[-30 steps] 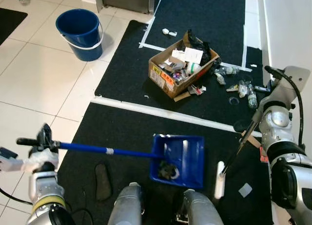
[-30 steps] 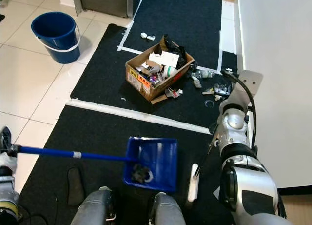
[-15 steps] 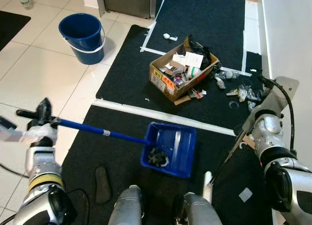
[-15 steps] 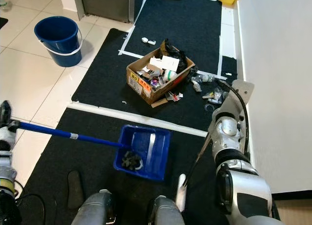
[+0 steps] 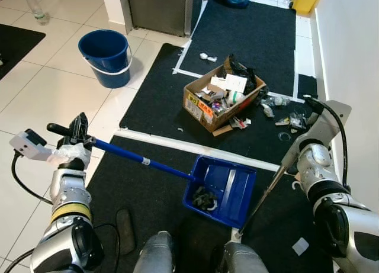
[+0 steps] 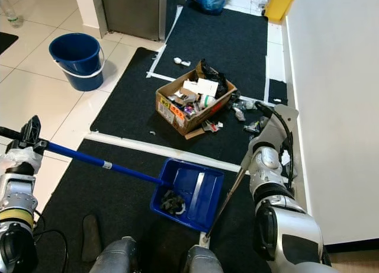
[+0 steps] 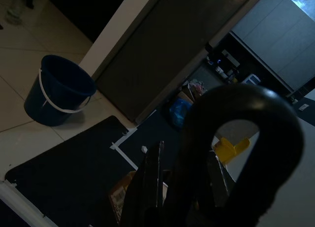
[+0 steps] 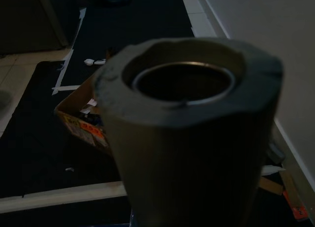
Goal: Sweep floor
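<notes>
Nearest, between my knees, the broom head [image 5: 235, 236] sits on the black mat [image 5: 148, 184], its thin metal broom handle [image 5: 265, 190] slanting up to the right gripper [image 5: 294, 157] by the wall. The arm hides the fingers in the head views, so I cannot tell how that grip stands; the right wrist view gives only the handle's hollow end [image 8: 184, 81], close and dark.

Just beyond the broom head, the blue dustpan [image 5: 222, 189] lies tilted on the mat with a dark clump of debris [image 5: 205, 199] in its near corner. I judge it is tipped back to keep the sweepings from sliding out. Its long blue dustpan handle [image 5: 142, 160] runs out to the left gripper [image 5: 76, 131], whose fingers are clamped round the handle's end. The left wrist view shows the handle's hanging loop [image 7: 246, 133], which the head views do not resolve.

Past the white tape line [image 5: 195, 147], a cardboard box [image 5: 224, 92] full of rubbish, with loose litter [image 5: 284, 110] still scattered beside it near the wall. Farther left on the tiles, a blue bucket [image 5: 106, 57]. Sweeping looks partly done.
</notes>
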Robot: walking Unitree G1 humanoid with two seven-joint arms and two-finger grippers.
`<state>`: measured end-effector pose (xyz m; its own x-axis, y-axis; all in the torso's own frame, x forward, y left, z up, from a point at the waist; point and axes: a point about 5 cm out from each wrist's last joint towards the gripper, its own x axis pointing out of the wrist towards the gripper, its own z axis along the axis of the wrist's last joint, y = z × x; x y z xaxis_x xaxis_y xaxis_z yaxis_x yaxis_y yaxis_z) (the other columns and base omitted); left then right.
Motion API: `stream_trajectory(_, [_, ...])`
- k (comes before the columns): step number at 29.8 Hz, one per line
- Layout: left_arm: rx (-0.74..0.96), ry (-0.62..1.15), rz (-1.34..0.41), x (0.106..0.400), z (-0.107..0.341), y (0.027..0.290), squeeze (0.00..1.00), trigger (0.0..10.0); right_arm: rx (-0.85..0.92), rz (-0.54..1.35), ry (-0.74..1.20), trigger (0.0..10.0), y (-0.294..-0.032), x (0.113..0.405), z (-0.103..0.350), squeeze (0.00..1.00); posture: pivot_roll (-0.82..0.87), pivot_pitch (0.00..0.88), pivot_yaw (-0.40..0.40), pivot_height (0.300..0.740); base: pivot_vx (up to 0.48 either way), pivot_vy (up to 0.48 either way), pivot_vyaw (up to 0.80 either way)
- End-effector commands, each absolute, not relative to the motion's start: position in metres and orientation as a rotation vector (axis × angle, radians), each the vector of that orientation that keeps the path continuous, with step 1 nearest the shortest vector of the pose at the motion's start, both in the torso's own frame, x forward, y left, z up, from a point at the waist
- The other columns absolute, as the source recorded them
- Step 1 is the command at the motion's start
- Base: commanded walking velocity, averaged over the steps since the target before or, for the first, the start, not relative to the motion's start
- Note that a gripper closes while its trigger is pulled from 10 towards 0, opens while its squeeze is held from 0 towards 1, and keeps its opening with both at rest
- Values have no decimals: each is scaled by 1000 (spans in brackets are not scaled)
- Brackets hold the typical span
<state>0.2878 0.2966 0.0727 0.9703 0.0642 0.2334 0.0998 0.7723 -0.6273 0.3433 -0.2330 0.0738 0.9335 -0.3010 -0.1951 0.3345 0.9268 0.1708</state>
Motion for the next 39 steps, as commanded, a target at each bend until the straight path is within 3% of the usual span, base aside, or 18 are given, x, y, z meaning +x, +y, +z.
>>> stream_trajectory(1, [-731,-227,-52,296,71,283,0,10000,249,-341,191,10000,-232,342,70,0,235,0,-68,740,0,0,0])
stream_trajectory(11, [-731,-186,-110,308,71,258,0,10000,269,-372,195,10000,-244,337,67,0,219,0,-56,740,0,0,0])
stream_trajectory(20, [-698,-130,-220,333,86,230,0,10000,321,-467,151,10000,-268,329,70,0,140,0,3,740,0,0,0])
stream_trajectory(33, [-683,-139,-203,336,89,232,0,10000,319,-521,143,10000,-281,318,64,0,122,0,16,740,212,0,0])
stream_trajectory(39, [-680,-172,-140,332,90,246,0,10000,224,-517,162,10000,-289,317,67,0,118,0,-29,740,343,0,0])
